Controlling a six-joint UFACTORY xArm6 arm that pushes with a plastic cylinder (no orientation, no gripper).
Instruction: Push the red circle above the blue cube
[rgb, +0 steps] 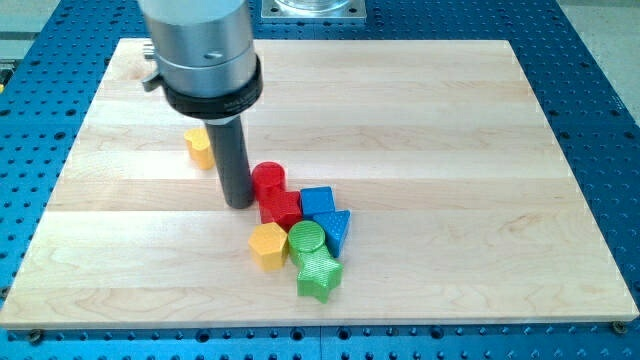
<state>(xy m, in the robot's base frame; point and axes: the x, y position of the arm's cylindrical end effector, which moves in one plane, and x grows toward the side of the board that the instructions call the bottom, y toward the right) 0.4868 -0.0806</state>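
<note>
Bright, even light falls from overhead. Shadows are short and soft: a faint one pools at my tip (239, 203), small ones hug the blocks just to its right. The board (450, 150) shows mild sheen, no hard glare. Focus is sharp throughout, edges undistorted.

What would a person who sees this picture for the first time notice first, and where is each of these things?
The large arm with its dark rod comes down from the view's top left, and my tip stands just left of the red circle. Right below it a tight cluster of blocks sits near the board's middle: a red block, the blue cube, a blue triangle, a green cylinder, a green star and a yellow hexagon. One yellow block lies alone behind the rod.
</note>
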